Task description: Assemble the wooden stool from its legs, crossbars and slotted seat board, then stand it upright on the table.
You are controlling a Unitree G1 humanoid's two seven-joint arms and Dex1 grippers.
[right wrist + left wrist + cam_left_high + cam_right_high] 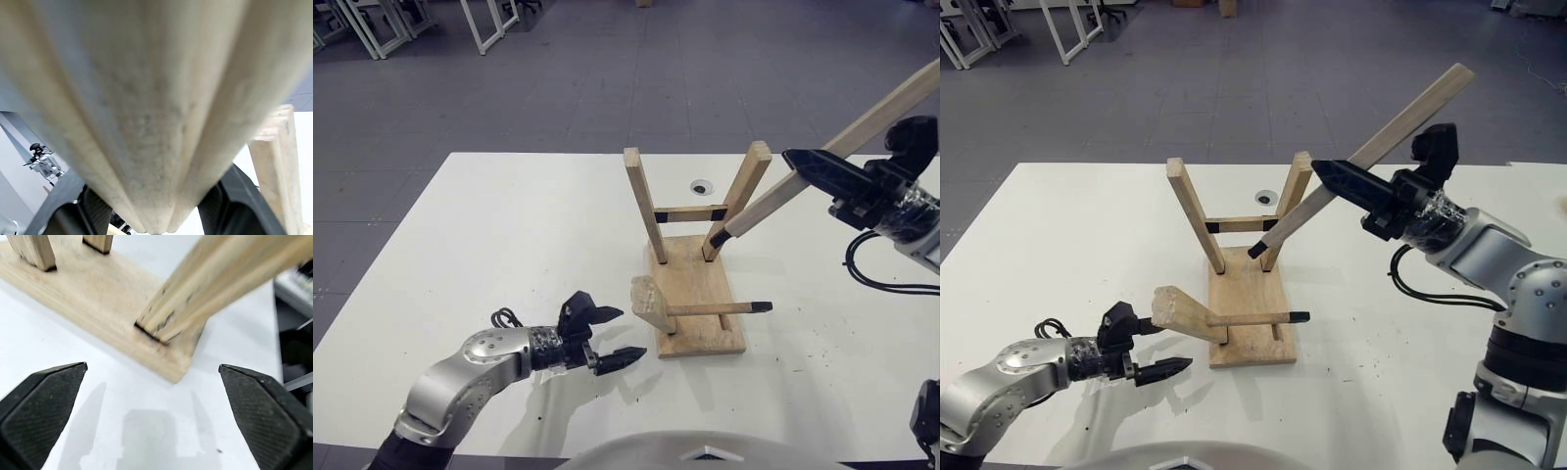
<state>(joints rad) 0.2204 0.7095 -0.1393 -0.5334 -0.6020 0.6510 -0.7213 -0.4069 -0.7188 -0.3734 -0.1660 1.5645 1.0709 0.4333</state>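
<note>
1. You are looking over a white table (489,225), with grey floor (607,78) beyond it.
2. The seat board (705,284) lies flat at the table's middle.
3. The right gripper (1342,174) is pinching a loose leg (1415,116), held tilted. Its black lower tip hangs in the air, well above the board.
4. The far right leg and the far left leg (644,206) stand in the board's far end, joined by a crossbar (690,212).
5. A third leg (651,302) leans at the near left corner, and its own crossbar (720,308) points right.
6. The left gripper (628,331) hangs low, near and left of the board, with its fingers spread.
7. A small hole (703,185) marks the table beyond the legs.
</note>
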